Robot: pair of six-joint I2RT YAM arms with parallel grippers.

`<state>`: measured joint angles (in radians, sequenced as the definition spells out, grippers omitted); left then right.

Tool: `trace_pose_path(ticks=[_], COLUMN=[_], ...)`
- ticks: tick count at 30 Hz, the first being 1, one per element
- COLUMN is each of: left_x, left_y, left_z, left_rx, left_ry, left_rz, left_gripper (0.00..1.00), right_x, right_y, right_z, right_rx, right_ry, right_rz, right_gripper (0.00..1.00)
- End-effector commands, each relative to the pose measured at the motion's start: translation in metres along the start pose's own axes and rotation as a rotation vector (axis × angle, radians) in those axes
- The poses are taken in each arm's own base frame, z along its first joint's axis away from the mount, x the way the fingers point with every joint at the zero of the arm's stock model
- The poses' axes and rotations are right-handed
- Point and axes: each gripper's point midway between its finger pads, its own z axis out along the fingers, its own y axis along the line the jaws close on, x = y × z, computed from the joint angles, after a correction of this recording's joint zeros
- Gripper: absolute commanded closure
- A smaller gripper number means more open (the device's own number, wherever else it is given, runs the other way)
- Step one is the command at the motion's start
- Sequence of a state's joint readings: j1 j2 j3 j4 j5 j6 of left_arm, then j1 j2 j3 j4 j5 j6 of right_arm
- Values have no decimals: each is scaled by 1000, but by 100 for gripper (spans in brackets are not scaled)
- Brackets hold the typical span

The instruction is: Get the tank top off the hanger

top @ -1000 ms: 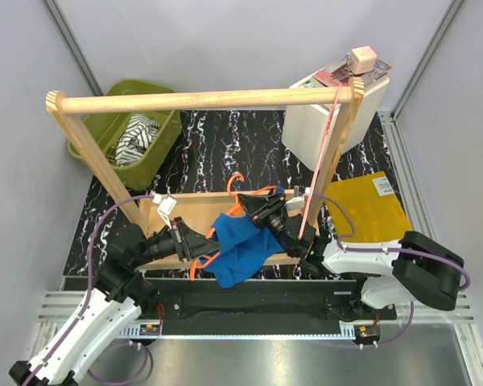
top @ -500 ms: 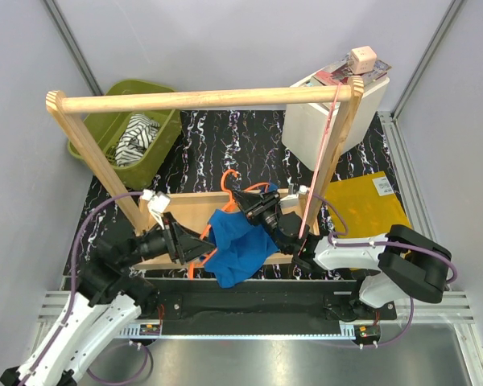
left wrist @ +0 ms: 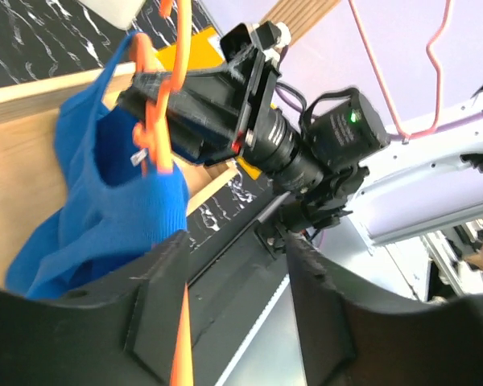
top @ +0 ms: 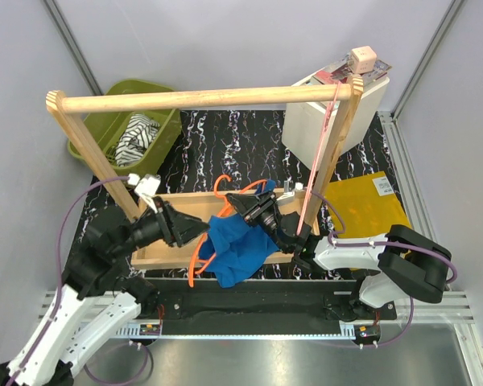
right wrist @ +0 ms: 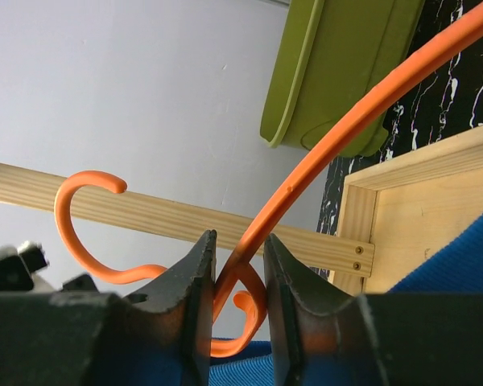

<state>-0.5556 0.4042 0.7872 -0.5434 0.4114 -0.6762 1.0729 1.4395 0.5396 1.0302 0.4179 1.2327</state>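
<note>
Looking down from the top: right gripper [top: 256,211] clamps the hanger [top: 220,183] at its neck, mid-scene under the wooden rack [top: 201,100]. The tank top [top: 240,245] droops off it toward the near edge, left gripper [top: 193,232] just left of the cloth. Left wrist: jaws apart, grasping nothing; an orange hanger arm passes between them. Right wrist: fingers pinch the neck. Cloth looks partly hooked on, so removal is unfinished.
</note>
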Motion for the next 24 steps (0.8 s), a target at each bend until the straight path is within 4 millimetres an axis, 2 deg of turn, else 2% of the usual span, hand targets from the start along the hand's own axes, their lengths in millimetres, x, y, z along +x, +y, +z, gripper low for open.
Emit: trace_pose_path(ticks=[1,5,8,16,19,24], left_x=[-6,-10,-3,4,-3,-3], left_y=[-5,2,8,20,24,29], left_z=[27,28,33,42,37,34], left_rx=[30,-5,-16,-56,-86,-117], left_ry=[74,43,77,82,41,43], left_rz=[-24,12,0,-7,14,27], left_gripper=[49,49,50,65,55,50], right_x=[-1,-3,-3,-1,-1,0], right_y=[33,38,45,44,42,42], right_z=[-2,-4,-4,-4,-5,-5], right_rx=[-111,-118,-130,-129,-128,-128], right_ry=[20,19,23,35,36,39], right_rz=[-3,-5,-9,-6,-1,4], right_gripper=[100,100,100,100,100,100])
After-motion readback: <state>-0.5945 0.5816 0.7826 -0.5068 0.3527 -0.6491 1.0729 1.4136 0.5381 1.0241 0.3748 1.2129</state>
